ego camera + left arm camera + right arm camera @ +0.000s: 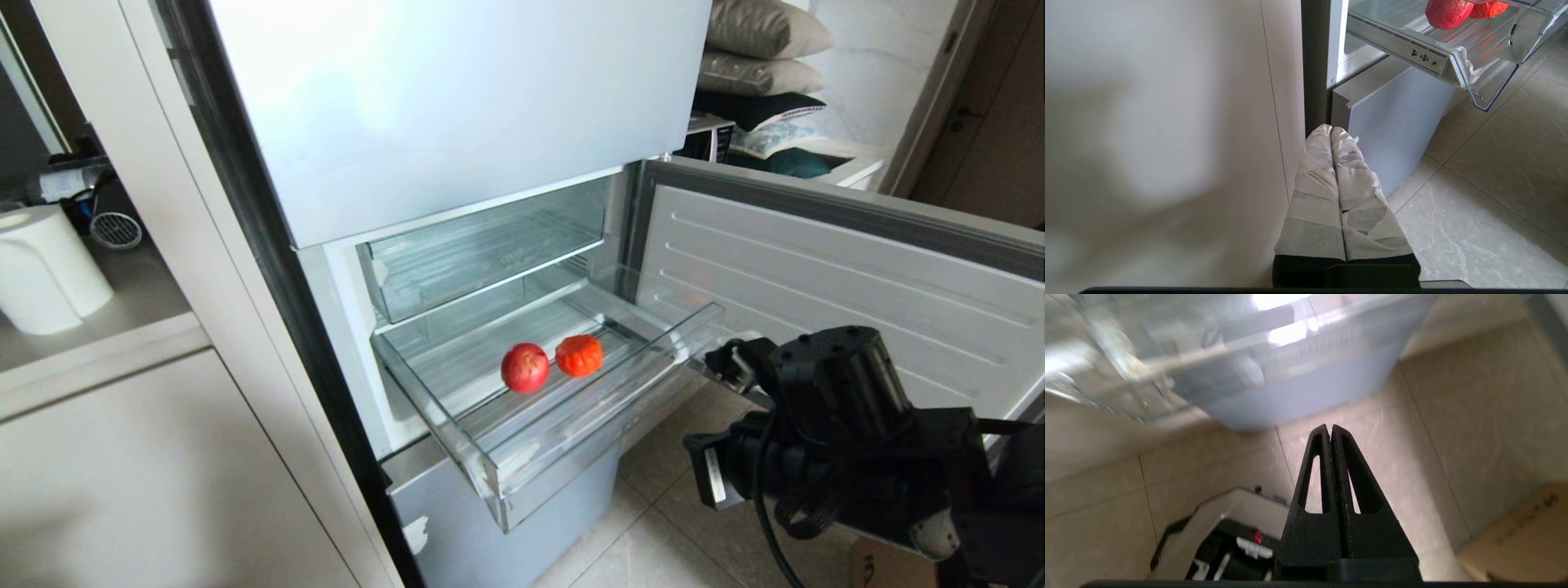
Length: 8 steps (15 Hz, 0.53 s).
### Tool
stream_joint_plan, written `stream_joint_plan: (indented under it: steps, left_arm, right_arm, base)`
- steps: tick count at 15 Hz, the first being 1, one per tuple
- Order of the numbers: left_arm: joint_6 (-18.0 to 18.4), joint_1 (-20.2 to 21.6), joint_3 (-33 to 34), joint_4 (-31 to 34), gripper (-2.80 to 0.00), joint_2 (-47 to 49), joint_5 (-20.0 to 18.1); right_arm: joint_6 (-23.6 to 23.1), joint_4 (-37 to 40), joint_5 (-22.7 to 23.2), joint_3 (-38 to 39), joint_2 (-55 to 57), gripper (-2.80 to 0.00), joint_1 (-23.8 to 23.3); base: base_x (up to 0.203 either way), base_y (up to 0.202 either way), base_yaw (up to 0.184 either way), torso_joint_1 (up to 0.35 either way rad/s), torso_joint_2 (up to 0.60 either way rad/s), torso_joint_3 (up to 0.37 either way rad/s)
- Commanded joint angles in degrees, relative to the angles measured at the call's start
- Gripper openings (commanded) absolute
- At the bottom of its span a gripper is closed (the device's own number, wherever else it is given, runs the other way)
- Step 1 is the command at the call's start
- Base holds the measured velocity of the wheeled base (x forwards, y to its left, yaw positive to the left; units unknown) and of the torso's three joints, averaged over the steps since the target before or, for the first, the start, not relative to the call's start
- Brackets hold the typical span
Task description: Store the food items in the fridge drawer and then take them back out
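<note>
Fruit sits in the fridge drawer: a smooth red one and a bumpy orange-red one lie side by side, just about touching, on the ribbed clear base near the middle of the head view. That drawer is pulled well out from the fridge, its thick front lip hanging over the tiled floor, and a second clear drawer above it is pushed in. At the right of the frame the fridge door stands open, showing its ribbed white inner face. The right gripper hangs over the floor tiles, clear of the drawer, its black fingers pressed together with nothing between them; its wrist view is smeared, so the grey-blue panel beyond it is probably the lower fridge front. The left gripper, wrapped in pale tape, is likewise closed and empty, low beside the cream cabinet side, with both fruits visible in the upper right of its view
</note>
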Motion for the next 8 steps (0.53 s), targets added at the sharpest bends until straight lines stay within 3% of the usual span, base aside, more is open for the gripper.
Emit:
stream_joint_plan:
  steps: [1, 4, 8]
  left_arm:
    - [0.05, 0.02, 0.00, 0.07, -2.80, 0.09, 0.02]
    - [0.03, 0.02, 0.00, 0.07, -2.80, 0.09, 0.02]
    - [0.04, 0.02, 0.00, 0.07, -2.80, 0.09, 0.02]
  right_arm:
    - [1.19, -2.40, -0.08, -0.14, 7.43, -2.80, 0.06]
    - [1.59, -9.10, -0.20, -3.46, 18.46, -2.80, 0.06]
    - [1.59, -11.52, -0.02, -10.66, 26.72, -2.80, 0.06]
  base:
    - [0.000, 0.000, 0.000, 0.000, 0.00, 0.000]
    - [0.000, 0.000, 0.000, 0.000, 0.00, 0.000]
    - [0.000, 0.000, 0.000, 0.000, 0.00, 0.000]
